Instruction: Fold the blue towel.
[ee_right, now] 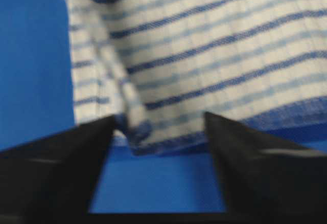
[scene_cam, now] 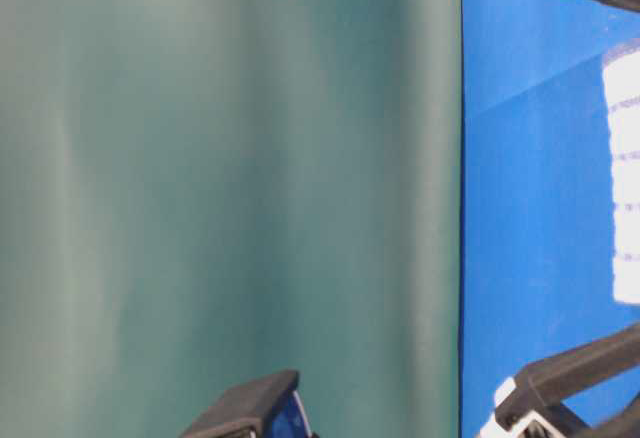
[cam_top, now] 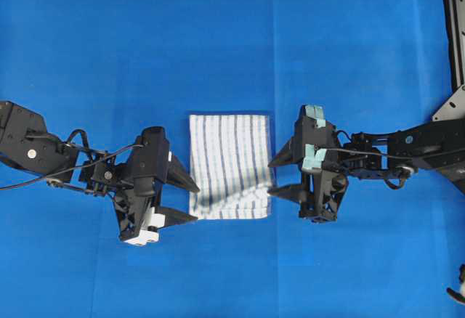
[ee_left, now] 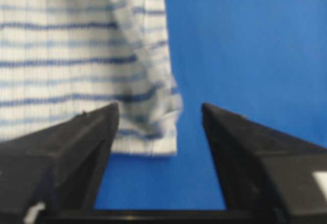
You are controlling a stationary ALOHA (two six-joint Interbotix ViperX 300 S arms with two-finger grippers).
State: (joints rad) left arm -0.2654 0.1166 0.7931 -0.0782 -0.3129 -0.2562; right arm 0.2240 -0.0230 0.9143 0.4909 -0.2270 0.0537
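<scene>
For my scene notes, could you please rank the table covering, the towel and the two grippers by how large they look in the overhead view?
1. Blue table covering, which fills nearly the whole view.
2. Striped towel.
3. Left gripper and right gripper: each looks smaller than the towel, and they look about alike, so I would not rank one above the other.

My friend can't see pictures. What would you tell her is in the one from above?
A white towel with blue stripes lies flat on a blue table cover. The left gripper and the right gripper, both open, sit beside its opposite edges.

Woven cloth blue-striped white towel (cam_top: 229,165), matt
</scene>
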